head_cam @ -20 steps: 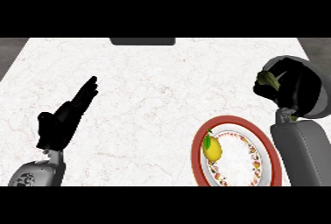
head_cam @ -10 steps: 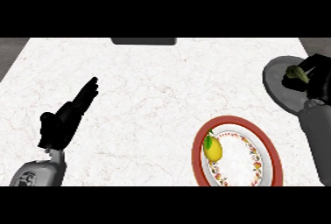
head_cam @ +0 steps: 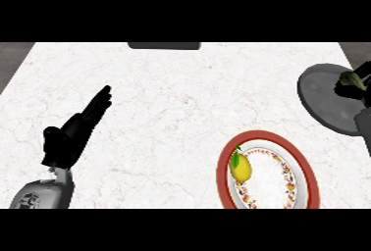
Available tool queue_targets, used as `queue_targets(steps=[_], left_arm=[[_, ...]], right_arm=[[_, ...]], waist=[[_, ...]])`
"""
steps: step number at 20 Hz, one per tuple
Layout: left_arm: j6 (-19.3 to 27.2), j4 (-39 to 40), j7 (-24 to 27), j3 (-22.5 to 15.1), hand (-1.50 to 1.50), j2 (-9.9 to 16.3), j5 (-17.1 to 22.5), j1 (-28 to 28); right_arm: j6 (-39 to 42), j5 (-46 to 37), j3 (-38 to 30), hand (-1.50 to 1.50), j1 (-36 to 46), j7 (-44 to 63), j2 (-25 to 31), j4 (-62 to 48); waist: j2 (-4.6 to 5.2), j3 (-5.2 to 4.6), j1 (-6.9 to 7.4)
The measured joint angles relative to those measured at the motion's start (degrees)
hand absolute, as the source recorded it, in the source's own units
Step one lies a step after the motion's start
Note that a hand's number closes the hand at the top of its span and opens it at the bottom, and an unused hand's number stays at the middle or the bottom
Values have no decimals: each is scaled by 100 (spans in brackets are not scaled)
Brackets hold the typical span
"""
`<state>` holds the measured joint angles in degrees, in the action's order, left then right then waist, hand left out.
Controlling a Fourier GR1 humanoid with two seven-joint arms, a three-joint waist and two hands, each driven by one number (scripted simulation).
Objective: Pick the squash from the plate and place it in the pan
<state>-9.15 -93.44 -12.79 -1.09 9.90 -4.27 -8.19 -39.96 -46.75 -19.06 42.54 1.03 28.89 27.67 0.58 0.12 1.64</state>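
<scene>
Right hand over pan at right edge, fingers curled round dark-green squash. Placing step, judged. Next: lower, release in pan. Lemon on plate. Left hand resting, fingers straight, on surface.

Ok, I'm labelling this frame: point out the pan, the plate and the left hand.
pan (head_cam: 322, 93): head view, bare grey base.
plate (head_cam: 308, 169): head view, red rim.
left hand (head_cam: 72, 135): head view, palm.
</scene>
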Motion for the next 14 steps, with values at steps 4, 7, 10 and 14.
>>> queue_targets(steps=[4, 7, 10, 14], left_arm=[[27, 53, 40, -23, 0, -54, -42, -59], [-4, 56, 31, -27, 0, -50, -32, -112], [-11, 124, 22, -14, 0, -57, -31, -207], [47, 173, 50, -80, 0, -135, -106, -264]], right_arm=[[168, 175, -258, -150, 102, 22, 218, -693], [637, 229, -356, -150, 199, 208, 433, -1171], [934, 426, -552, -150, 247, -7, 570, -1420], [1098, 810, -920, -150, 314, -468, 652, -1471]], waist=[[32, -2, 24], [63, 8, 94], [90, 18, 137], [115, 31, 171]])
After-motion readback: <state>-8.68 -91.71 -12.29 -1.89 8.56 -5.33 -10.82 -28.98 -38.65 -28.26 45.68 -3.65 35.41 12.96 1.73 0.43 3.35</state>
